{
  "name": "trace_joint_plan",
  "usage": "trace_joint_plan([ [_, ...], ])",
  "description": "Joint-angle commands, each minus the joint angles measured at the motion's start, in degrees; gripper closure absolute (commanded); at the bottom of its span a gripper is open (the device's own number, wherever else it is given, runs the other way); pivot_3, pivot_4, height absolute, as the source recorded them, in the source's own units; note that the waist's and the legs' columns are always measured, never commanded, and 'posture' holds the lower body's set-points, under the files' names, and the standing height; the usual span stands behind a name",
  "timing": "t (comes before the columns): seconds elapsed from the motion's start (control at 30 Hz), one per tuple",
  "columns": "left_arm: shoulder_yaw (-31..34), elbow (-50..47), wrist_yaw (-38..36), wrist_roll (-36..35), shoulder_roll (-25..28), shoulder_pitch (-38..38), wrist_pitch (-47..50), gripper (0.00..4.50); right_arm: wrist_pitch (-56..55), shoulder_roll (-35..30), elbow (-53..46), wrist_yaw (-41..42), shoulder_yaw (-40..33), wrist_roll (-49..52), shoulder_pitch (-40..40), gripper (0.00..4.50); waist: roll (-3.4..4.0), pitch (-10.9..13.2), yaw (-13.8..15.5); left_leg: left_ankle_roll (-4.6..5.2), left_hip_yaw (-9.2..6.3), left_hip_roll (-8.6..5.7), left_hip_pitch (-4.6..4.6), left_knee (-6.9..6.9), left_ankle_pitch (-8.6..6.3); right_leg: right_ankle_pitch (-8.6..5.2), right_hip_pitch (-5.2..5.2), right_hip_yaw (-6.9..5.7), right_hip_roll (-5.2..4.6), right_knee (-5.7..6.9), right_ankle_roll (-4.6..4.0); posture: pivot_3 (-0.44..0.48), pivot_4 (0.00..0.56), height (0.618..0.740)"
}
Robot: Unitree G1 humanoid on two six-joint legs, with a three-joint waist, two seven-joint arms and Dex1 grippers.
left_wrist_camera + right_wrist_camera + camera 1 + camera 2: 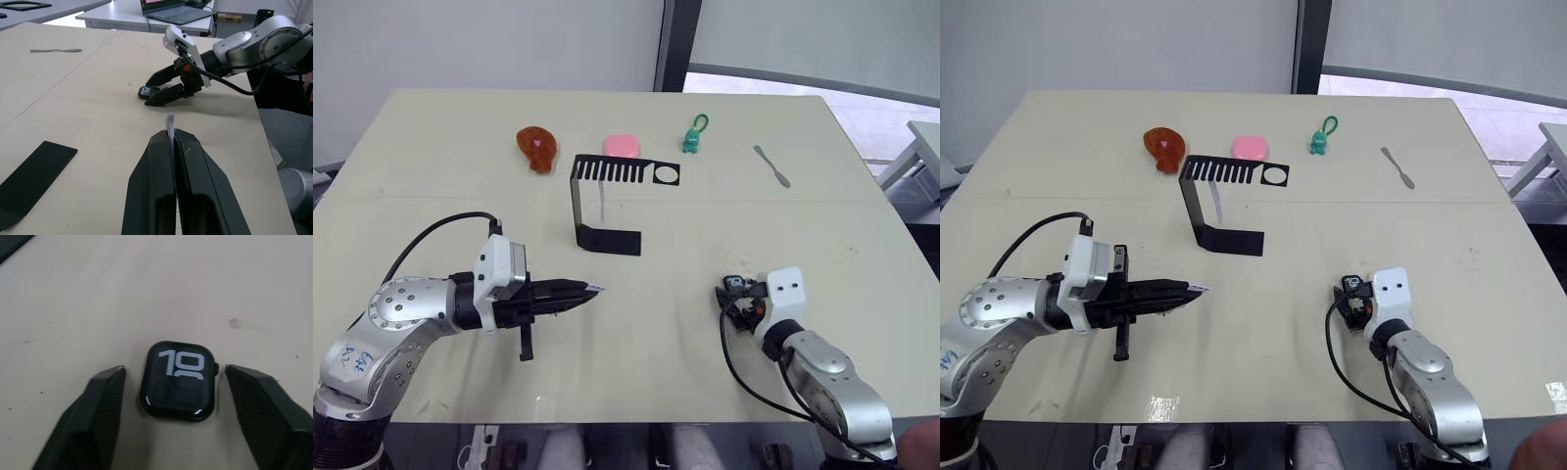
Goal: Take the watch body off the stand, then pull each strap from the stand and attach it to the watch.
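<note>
Watch body [178, 382] off the stand [607, 201], face up on the table [666, 323] well to the right of the stand's base, between the spread fingers of the right gripper [173, 404], untouched. Left gripper [173, 139] clamped on one pale strap [169, 124], tip poking past the fingertips, near the stand's base on the left. Second strap [602, 201] apparently hanging from the comb top. Step in hand, by judgement: attaching the first strap. Next: close on the case, steady it, then bring the strap end across and slide it squarely into the case's edge slot.
</note>
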Motion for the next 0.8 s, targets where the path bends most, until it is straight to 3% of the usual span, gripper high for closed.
trace_joint_plan([
  [0.03, 0.39, -1.0, -0.44, -0.34, -0.02, -0.53, -0.34, 4.5, 1.51, -0.06, 3.0, 0.03, -0.05, -0.96, 1.88, 2.66, -0.12, -0.09, 0.01, 0.0, 0.0, 0.0, 0.0, 0.0, 0.0, 0.0, 0.0, 0.02, 0.0, 0.0, 0.0, 0.0, 0.15, 0.74],
  [0.07, 0.44, -1.0, -0.42, -0.39, -0.01, -0.52, -0.28, 4.5, 1.6, 0.04, 3.14, 0.07, -0.09, -0.82, 1.94, 2.94, -0.19, -0.14, 0.03, 0.0, 0.0, 0.0, 0.0, 0.0, 0.0, 0.0, 0.01, 0.02, 0.0, 0.0, 0.0, 0.0, 0.15, 0.74],
  [0.6, 0.8, -0.75, -0.25, -0.49, -0.16, -0.31, -0.25, 4.5, 3.03, -0.29, 4.4, 2.34, -1.74, 1.84, 1.06, 2.93, -0.44, -0.37, 0.02, 0.01, -0.01, 0.0, 0.01, 0.0, 0.0, 0.0, 0.02, 0.04, -0.01, 0.0, 0.0, 0.0, 0.15, 0.74],
  [0.8, 0.95, -0.67, -0.58, -0.61, -0.05, 0.22, -0.24, 4.5, -1.39, -3.42, 5.16, 5.04, -1.17, -0.09, 0.32, 0.07, -0.47, -0.4, 0.13, 0.02, -0.01, -0.02, 0.01, 0.01, -0.01, 0.0, 0.04, 0.05, -0.02, -0.01, 0.0, 0.0, 0.15, 0.74],
])
